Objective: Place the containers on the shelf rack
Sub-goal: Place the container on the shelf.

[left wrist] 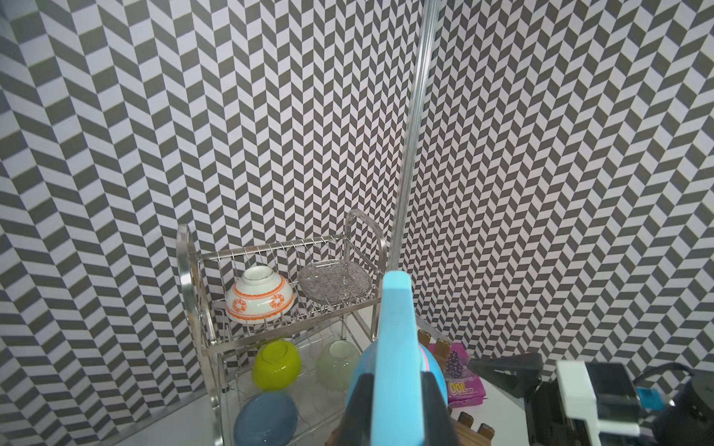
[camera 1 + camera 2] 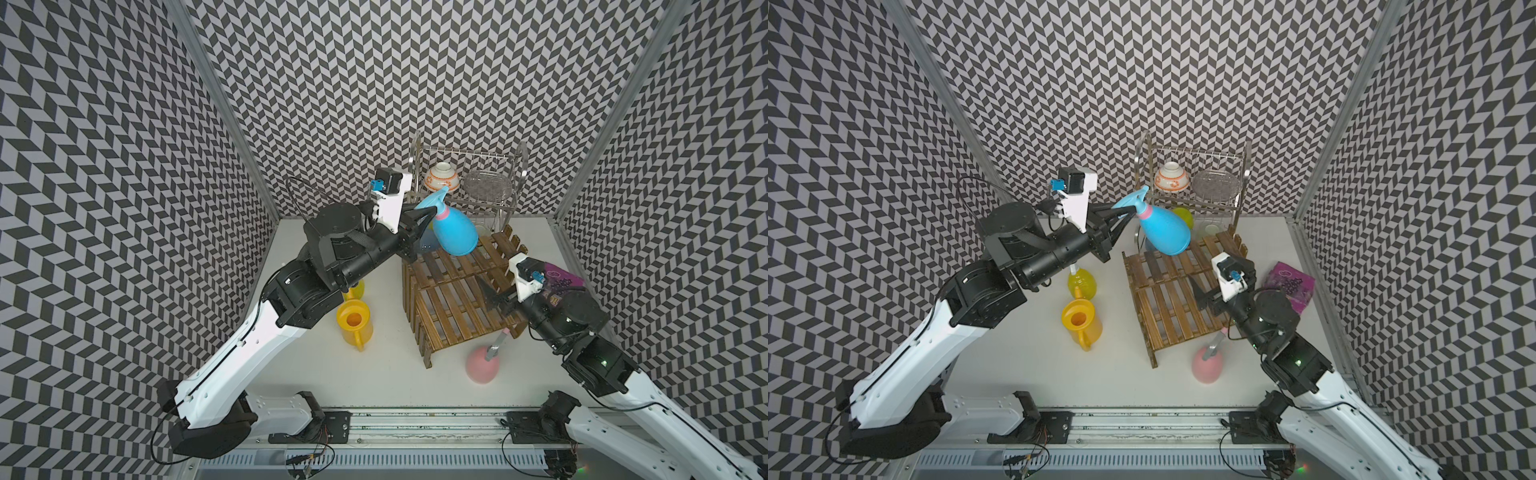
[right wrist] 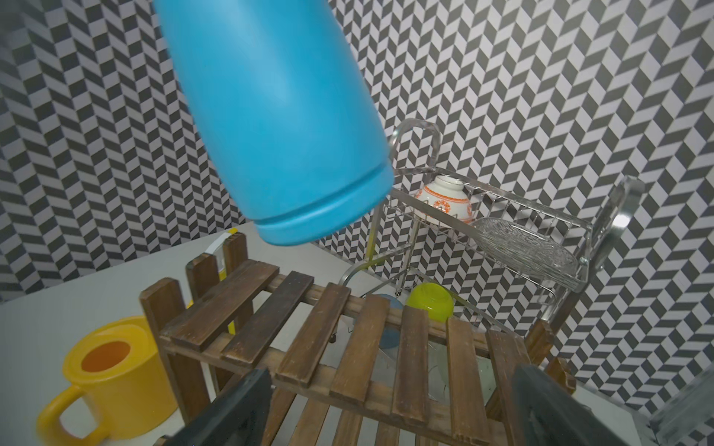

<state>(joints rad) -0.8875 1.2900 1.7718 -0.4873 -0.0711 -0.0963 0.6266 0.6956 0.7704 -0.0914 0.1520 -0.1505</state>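
Left arm [image 2: 257,340] reaches up and across toward the back, with the wrist raised well above the table [image 2: 374,382]. The forearm overlaps the translucent yellow spray bottle [image 2: 355,289] in both top views, so its trigger head is hard to make out.

Yellow watering can [image 2: 354,322] stands in the open on the table, just in front of that bottle and left of the rack.

Left gripper [image 2: 429,214] is clamped on the trigger head of the blue spray bottle [image 2: 455,230], just above its pink collar. In the left wrist view the fingers are only blurred dark shapes at the frame edge.

The blue bottle hangs tilted, base over the upper step of the shelf rack [image 2: 453,299] and clear of the slats. Its top is cut off in the right wrist view. In both top views it blocks part of the lower tier of the steel dish rack [image 2: 469,174].

Pink spray bottle [image 2: 482,365] is on the table by the rack's near right corner.

Right gripper [image 2: 488,296] hovers over the lower step, jaws wide apart with nothing between them. Its fingers are cut off in its own wrist view.

Right arm [image 2: 598,361] is folded at the elbow, and its wrist hides part of the purple packet [image 2: 561,278].
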